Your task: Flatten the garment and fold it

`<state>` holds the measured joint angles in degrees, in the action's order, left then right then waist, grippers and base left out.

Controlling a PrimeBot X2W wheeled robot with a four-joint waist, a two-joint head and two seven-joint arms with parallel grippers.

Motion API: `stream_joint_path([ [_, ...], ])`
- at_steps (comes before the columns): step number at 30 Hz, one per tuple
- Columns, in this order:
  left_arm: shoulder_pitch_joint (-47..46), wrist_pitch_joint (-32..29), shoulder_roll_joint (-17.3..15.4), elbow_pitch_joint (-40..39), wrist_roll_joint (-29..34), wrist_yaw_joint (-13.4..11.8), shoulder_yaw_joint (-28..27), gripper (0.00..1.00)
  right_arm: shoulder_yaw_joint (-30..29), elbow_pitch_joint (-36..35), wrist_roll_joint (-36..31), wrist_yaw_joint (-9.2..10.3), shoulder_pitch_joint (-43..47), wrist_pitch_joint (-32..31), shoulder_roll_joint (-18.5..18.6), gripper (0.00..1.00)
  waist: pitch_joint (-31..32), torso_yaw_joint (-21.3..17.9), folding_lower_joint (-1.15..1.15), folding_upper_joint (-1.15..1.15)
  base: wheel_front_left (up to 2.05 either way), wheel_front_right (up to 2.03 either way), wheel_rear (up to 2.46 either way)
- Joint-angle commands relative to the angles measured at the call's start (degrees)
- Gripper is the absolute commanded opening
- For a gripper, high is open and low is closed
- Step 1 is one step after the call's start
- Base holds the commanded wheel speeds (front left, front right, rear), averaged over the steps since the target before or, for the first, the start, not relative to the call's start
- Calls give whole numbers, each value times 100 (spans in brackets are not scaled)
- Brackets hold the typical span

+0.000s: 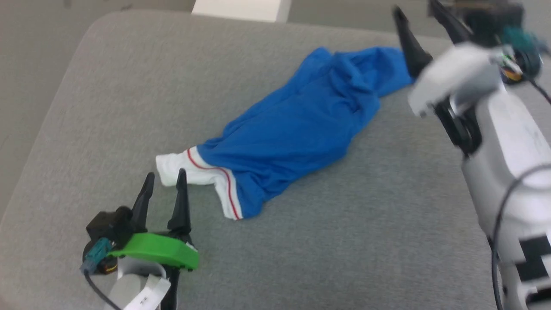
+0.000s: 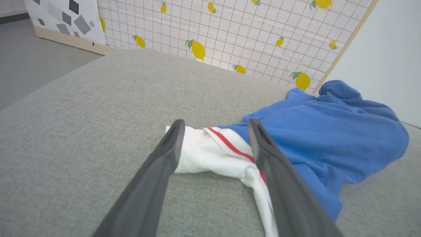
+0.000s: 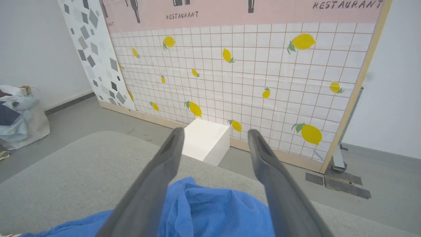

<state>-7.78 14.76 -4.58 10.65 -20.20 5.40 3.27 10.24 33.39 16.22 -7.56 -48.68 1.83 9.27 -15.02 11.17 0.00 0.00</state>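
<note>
Left gripper (image 1: 165, 174) low at the head view's lower left, its two dark fingers (image 1: 181, 202) pointing up from a green wrist housing (image 1: 159, 252), jaws spread wide. Right gripper (image 1: 415, 6) high at the upper right, slightly blurred, on a pale forearm (image 1: 508, 142) angled up from the frame's right edge, jaws likewise parted.

In the head view our right pincer (image 1: 414, 7) at one o'clock is blurred, one finger clipped by the top edge, the other covering the far end of the garment (image 1: 301, 125). We cannot tell its front from its back. In the right wrist view the bottom edge cuts the cloth at six o'clock; in the left wrist view a finger of the left pincer (image 2: 213, 122) hides white trim at five o'clock.
</note>
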Motion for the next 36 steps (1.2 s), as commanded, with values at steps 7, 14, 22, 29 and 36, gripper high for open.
stream_joint_path([
  [7,401,-141,-146,-211,6,-155,-58,100,-798,-1061,-123,8,1848,943,163,100,859,-651,0,0,0,0,0],
  [14,571,-217,-156,-322,-14,-210,-18,100,-1445,-2036,-346,8,3370,891,-136,100,985,-682,0,0,0,0,0],
  [22,636,-300,-160,-341,-30,-246,54,100,-1880,-2649,-327,8,4492,621,-522,100,991,-732,0,0,0,0,0],
  [29,95,-848,-218,-263,73,-141,429,100,-1974,-2908,-327,8,4598,473,-614,100,869,-845,0,0,0,0,0],
  [36,-1471,-2416,-141,294,78,15,1090,100,-1926,-3000,-323,8,4430,373,-633,100,618,-1000,0,0,0,0,0],
])
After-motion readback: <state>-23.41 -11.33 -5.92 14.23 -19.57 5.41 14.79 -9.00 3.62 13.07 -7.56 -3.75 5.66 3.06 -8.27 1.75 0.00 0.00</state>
